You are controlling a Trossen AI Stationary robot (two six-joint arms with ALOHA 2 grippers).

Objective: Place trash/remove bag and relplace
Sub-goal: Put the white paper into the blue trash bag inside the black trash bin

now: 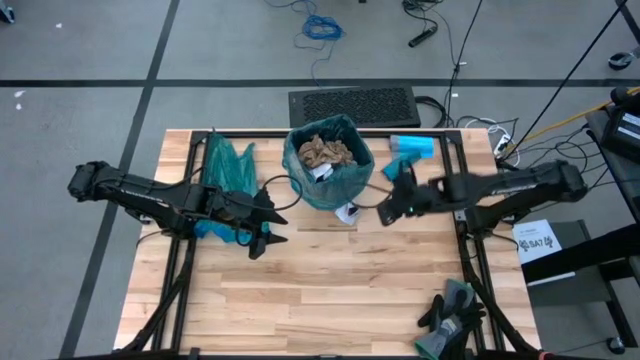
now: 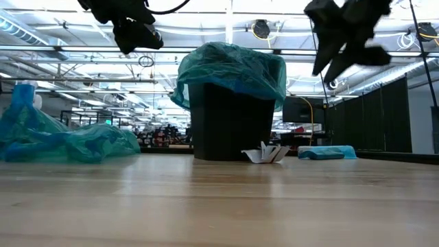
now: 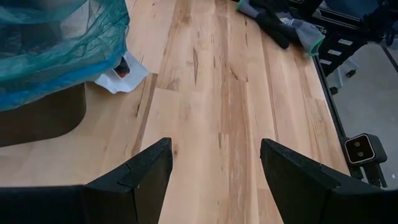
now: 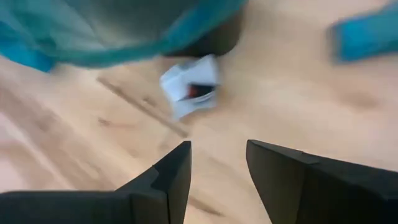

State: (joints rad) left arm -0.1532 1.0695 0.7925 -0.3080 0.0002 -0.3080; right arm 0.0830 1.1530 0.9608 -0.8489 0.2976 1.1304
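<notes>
A black bin (image 1: 328,170) lined with a teal bag stands at the table's far middle, with crumpled brown paper trash (image 1: 325,152) inside. One white wrapper scrap (image 1: 347,213) lies on the table against the bin's near side; the low view (image 2: 267,154) and the right wrist view (image 4: 189,87) show it too. My left gripper (image 1: 265,222) hovers open, near-left of the bin. My right gripper (image 1: 385,210) hovers open just right of the scrap, raised above the table. In the wrist views both grippers, left (image 3: 214,180) and right (image 4: 217,168), hold nothing.
A spare teal bag (image 1: 225,165) lies crumpled left of the bin, partly under my left arm. A light-blue pack (image 1: 412,146) sits at the far right. Dark gloves (image 1: 450,315) lie at the near right edge. Bare wood (image 1: 320,290) spreads across the near middle.
</notes>
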